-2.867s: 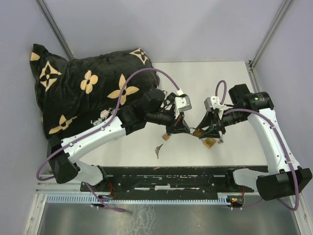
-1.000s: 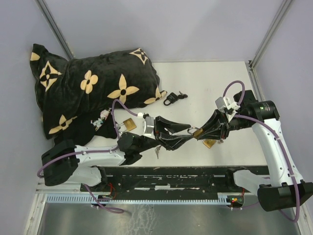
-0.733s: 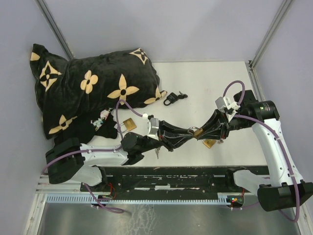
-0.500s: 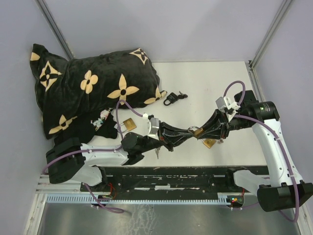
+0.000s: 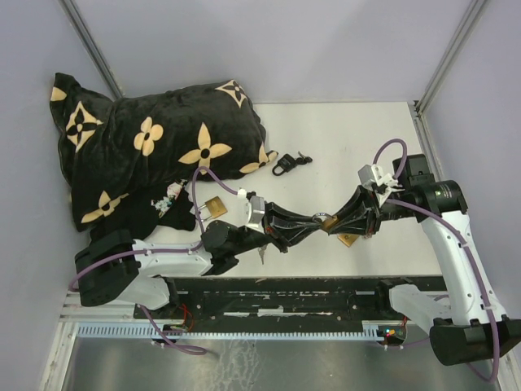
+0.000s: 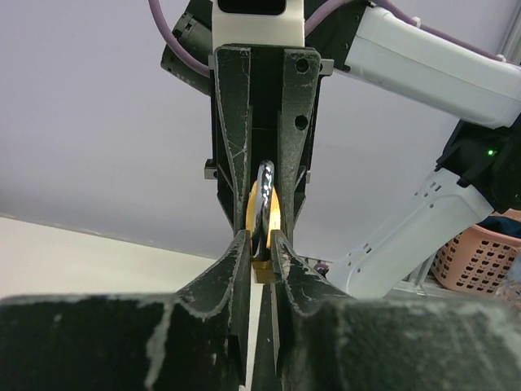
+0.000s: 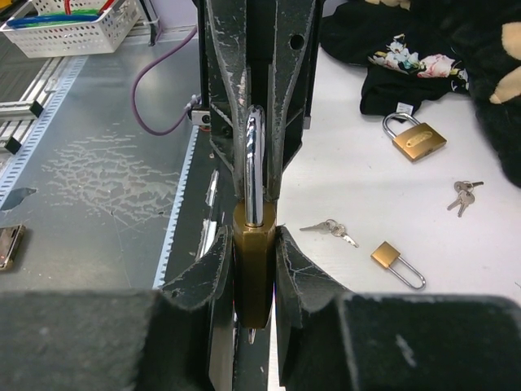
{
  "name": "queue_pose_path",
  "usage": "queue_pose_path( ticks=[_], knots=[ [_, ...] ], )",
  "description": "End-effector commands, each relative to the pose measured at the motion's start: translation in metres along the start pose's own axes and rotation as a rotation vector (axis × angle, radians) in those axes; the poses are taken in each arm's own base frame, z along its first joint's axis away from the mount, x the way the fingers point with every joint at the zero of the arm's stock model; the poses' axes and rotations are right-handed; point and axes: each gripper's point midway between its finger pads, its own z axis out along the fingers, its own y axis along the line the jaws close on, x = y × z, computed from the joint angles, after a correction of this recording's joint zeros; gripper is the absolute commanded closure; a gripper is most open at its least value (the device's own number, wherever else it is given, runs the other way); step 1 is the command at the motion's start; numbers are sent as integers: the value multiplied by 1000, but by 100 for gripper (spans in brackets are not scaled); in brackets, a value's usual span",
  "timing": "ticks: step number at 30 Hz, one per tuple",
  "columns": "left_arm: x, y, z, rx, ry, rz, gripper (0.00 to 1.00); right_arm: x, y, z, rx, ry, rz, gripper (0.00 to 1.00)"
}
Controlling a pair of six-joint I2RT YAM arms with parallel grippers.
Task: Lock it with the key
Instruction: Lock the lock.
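Both grippers hold one padlock (image 7: 254,261).
My right gripper (image 7: 254,238) clamps its brass body, left gripper (image 6: 260,238) pinches the shackle (image 7: 254,155), over the worktop (image 5: 342,147).

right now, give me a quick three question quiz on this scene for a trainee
1. True or false: the right gripper is shut on the body of the brass padlock.
2. Which part of that padlock does the left gripper clamp? A the shackle; B the keyhole; C the body.
3. Fill in: the black padlock lies on the table beside the ____.
Key: 1 true; 2 A; 3 cushion.
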Motion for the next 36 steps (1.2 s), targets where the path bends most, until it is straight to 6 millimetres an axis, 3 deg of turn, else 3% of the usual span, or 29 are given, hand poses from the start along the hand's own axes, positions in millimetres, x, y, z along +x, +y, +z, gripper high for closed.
queue_pose_path(
  ticks=[1, 5, 7, 8, 10, 12, 14, 18, 23, 27, 30, 36],
  knots=[
    [-36, -9, 8, 19, -122, -31, 78, -7, -1, 0, 3, -14, -26, 93],
    [-34, -11, 9, 30, -120, -47, 80, -5, -1, 0, 5, -11, -22, 92],
    [-33, -14, 10, 53, -110, -45, 95, -4, -1, 0, 9, -9, -21, 92],
    [-32, -15, 10, 56, -104, -44, 97, -4, -1, 0, 9, -9, -21, 92],
    [-26, -13, 8, 46, -65, -25, 97, 0, -3, 0, 23, 5, -11, 75],
    [-21, -9, 6, 25, -30, -3, 97, 8, -5, -2, 48, 40, -22, 50],
    [-12, -2, 3, -3, 33, 18, 97, 16, -10, -5, 81, 87, -36, 32],
    [4, 6, -5, 2, 197, 39, 97, 20, -10, -13, 121, 172, -71, 15],
    [30, 3, -16, 85, 427, 75, 97, 18, -8, -20, 114, 250, -50, 17],
    [42, -4, -18, 150, 530, 79, 97, 19, -1, -16, 40, 254, 13, 26],
    [44, -6, -15, 176, 555, 80, 97, 24, -1, -13, 18, 282, 31, 35],
    [44, -6, -6, 198, 559, 79, 97, 35, -7, -5, 51, 324, 37, 39]
  ],
)
